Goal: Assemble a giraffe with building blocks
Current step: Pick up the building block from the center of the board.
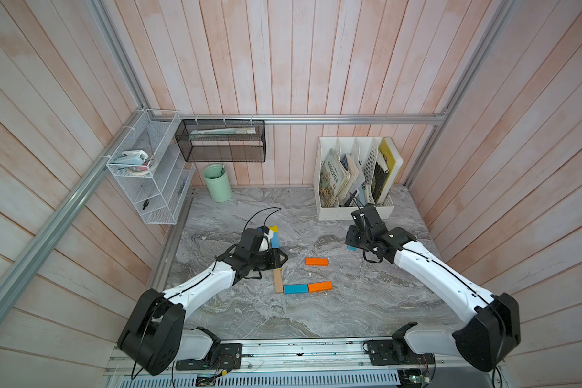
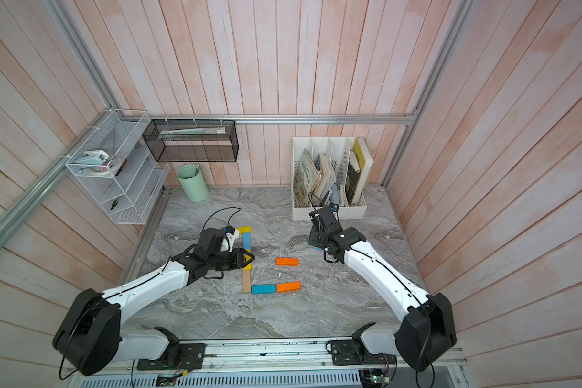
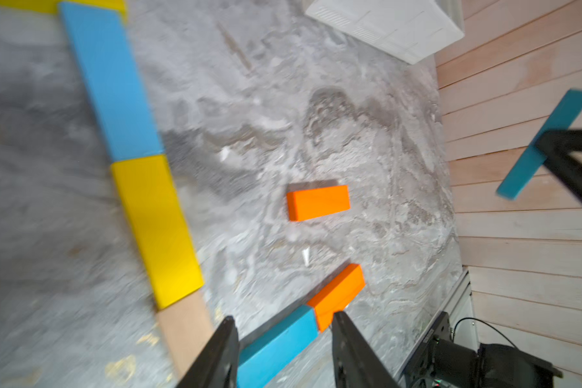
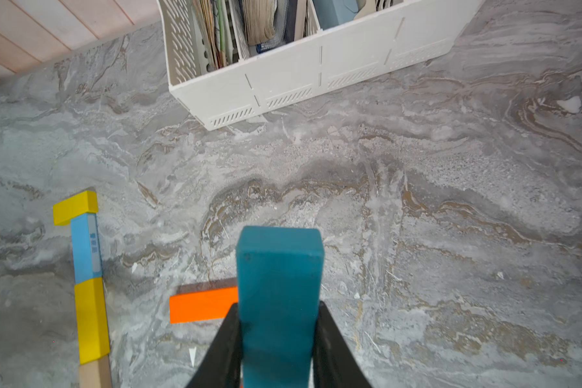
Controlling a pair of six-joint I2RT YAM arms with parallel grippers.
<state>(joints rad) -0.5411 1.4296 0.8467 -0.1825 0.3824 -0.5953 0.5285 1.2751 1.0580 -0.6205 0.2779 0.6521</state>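
Right wrist view gives you the clearest read: the right gripper (image 4: 278, 307) has its jaws clamped on the flat sides of a teal block (image 4: 279, 265), which sticks out past the tips.

Take the loose orange block (image 1: 316, 261) as your marker. In both top views that gripper sits to the robot's right of it and a little farther back, with only a sliver of teal showing beneath. In the left wrist view the teal block shows against the wall boards (image 3: 518, 235), so it looks clear of the surface (image 1: 367, 302), though you cannot confirm the gap.

The giraffe (image 2: 264, 289) lies partly built, flat on the surface. Its neck runs to the robot's left of your marker: a yellow head block (image 4: 75, 207) crosswise at the far end, then a light blue block (image 4: 85, 248), a yellow block (image 4: 91, 319) and a tan block (image 4: 94, 373) end to end. Nearer the robot than the marker, a blue block (image 1: 295, 289) and an orange block (image 1: 320, 286) extend end to end from the tan block as the back.

Your left gripper (image 3: 284, 317) hovers over the neck, left of the marker, its jaws parted and gripping nothing.
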